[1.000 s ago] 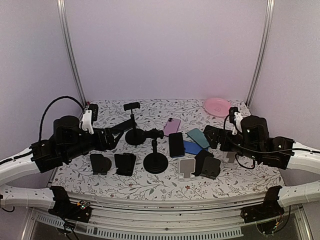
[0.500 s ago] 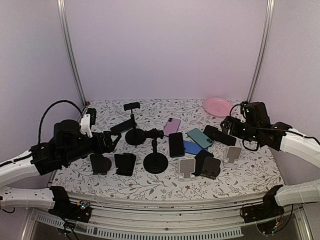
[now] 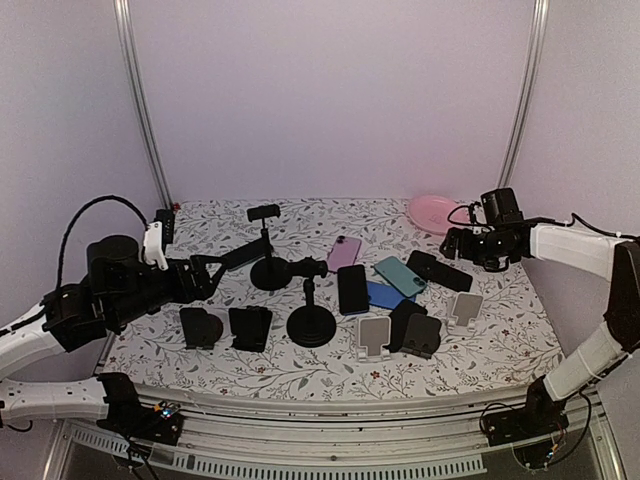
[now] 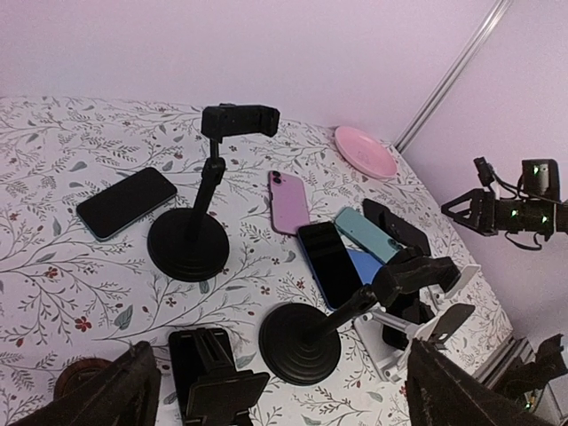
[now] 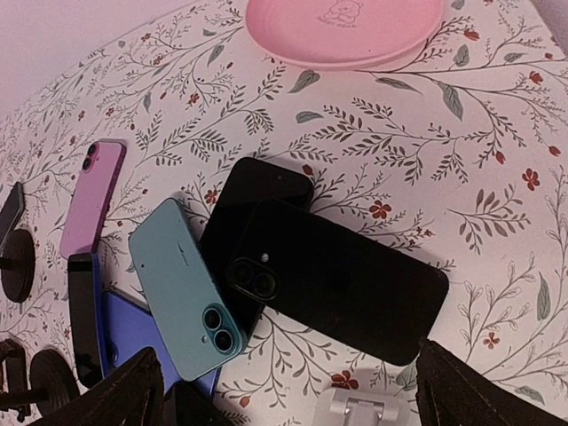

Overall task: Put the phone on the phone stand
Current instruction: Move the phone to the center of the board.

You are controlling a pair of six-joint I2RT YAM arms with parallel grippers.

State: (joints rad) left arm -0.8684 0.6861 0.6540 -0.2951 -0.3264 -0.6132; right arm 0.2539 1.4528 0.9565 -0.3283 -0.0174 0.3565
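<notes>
Several phones lie mid-table: a black phone (image 5: 342, 288) resting partly on another black one (image 5: 257, 191), a teal phone (image 5: 182, 288), a blue phone (image 5: 133, 333) and a pink phone (image 5: 89, 195). A further black phone (image 4: 127, 202) lies at the left. A tall clamp stand (image 3: 265, 240), a second round-base stand (image 3: 311, 325), white stands (image 3: 374, 336) (image 3: 463, 308) and black folding stands (image 3: 250, 327) sit around them. My right gripper (image 3: 462, 245) hangs open above the black phone (image 3: 440, 271). Over the table's left side, my left gripper (image 3: 215, 272) is open and holds nothing.
A pink plate (image 3: 435, 212) sits at the back right corner. Metal frame posts (image 3: 145, 120) rise at both back corners before the lilac walls. More black folding stands (image 3: 201, 327) (image 3: 418, 330) stand along the front row.
My right arm has moved lower and further to the back right, beside the pink plate. My left arm has drawn back a little to the left. Both grippers stay open.
</notes>
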